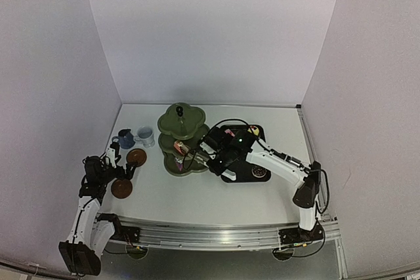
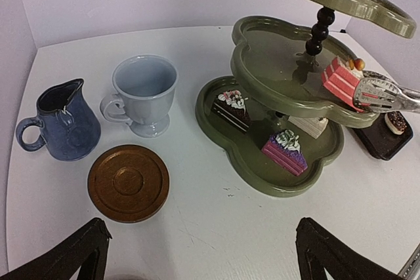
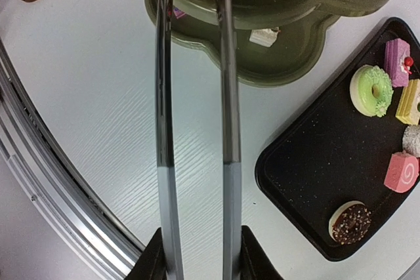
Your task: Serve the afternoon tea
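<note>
The olive-green three-tier stand (image 1: 182, 137) is at the table's middle; it also shows in the left wrist view (image 2: 275, 63). Its bottom tier holds a chocolate cake (image 2: 231, 106), a purple-pink cake (image 2: 285, 149) and a white piece (image 2: 308, 126). My right gripper (image 3: 200, 257) is shut on metal tongs (image 3: 226, 96). The tongs' tips (image 2: 387, 95) pinch a pink cake (image 2: 340, 80) at the middle tier's rim; whether it touches the tier I cannot tell. My left gripper (image 2: 200, 260) is open and empty, just in front of a brown saucer (image 2: 128, 182), the dark-blue jug (image 2: 62, 126) and the white cup (image 2: 144, 93).
A black tray (image 3: 308, 175) right of the stand holds a green doughnut (image 3: 371, 90), a chocolate doughnut (image 3: 350, 222), a pink roll (image 3: 401, 172) and other small cakes. A second saucer (image 1: 121, 188) lies near the left arm. White walls enclose the table; its metal front rail (image 1: 210, 233) runs along the near edge.
</note>
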Robot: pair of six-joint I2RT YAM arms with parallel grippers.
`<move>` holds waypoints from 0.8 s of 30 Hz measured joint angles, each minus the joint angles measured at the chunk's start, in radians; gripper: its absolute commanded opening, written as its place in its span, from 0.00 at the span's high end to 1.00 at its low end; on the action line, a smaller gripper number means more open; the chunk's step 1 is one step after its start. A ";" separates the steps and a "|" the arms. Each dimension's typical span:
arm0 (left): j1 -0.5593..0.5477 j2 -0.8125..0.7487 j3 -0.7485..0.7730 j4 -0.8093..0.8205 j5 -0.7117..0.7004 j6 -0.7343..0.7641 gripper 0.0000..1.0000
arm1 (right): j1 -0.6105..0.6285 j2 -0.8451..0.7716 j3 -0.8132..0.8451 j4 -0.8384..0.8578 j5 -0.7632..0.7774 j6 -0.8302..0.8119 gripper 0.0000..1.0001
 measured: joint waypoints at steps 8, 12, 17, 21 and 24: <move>0.000 0.000 0.000 0.000 0.000 0.000 0.01 | 0.000 0.008 0.032 0.005 0.033 -0.008 0.60; 0.000 0.000 0.000 0.000 0.000 0.000 0.01 | 0.000 0.008 0.036 0.006 0.040 -0.008 0.59; 0.000 0.000 0.000 0.000 0.000 0.000 0.01 | 0.000 0.007 0.036 0.006 0.041 0.000 0.59; 0.000 0.000 0.000 0.000 0.003 0.000 0.01 | -0.002 -0.032 0.012 0.012 0.054 0.017 0.60; 0.000 0.000 0.000 0.000 0.006 0.000 0.01 | -0.009 -0.104 -0.043 0.017 0.062 0.041 0.60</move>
